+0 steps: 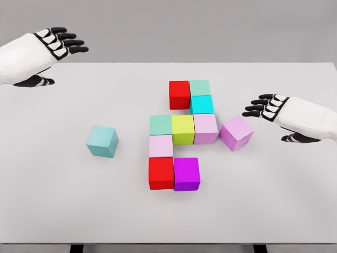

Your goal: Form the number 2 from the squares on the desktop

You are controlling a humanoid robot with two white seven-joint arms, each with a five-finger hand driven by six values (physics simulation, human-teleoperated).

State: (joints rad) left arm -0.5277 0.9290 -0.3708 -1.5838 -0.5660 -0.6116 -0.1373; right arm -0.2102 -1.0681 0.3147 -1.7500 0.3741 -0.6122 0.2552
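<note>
— White table (63, 211) is carrying what?
— 9 cubes (182, 129) are sitting clustered mid-table; a pink cube (236, 132) and teal cube (102, 141) are lying apart.
— Hands?
— Left hand (58, 42) and right hand (267, 107) are hovering open, gripping nothing.

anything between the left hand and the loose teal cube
No. In the head view, only bare table lies between the left hand and the teal cube.

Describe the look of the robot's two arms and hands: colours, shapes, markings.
Both arms are smooth, rounded white shells. The left hand and right hand each have black fingers with white segmented plates over the knuckles and a black thumb. No cables, sleeves or markings are visible.
</note>
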